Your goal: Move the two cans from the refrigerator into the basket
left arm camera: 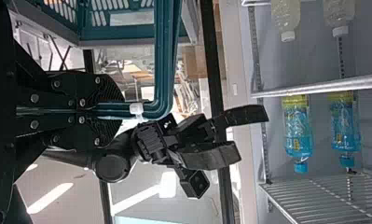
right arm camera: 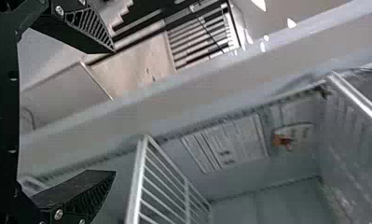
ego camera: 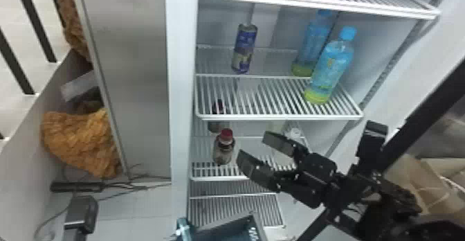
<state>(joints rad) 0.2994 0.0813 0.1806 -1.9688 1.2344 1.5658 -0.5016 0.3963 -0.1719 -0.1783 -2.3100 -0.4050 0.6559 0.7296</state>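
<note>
Now, head view, blue-purple container (ego camera: 244, 46): upright on the middle shelf (ego camera: 280, 117); cannot tell whether one can or two stacked.
Blue-capped bottles (ego camera: 329, 70): upright on same shelf, right side.
Right gripper (ego camera: 255, 149): spread, below shelf's front edge.
Basket (ego camera: 226, 220): lower than shelf.
Left wrist view, left gripper (left arm camera: 113, 112): pinching basket handle (left arm camera: 161, 56).
Right wrist view, claw: spread wide.
</note>
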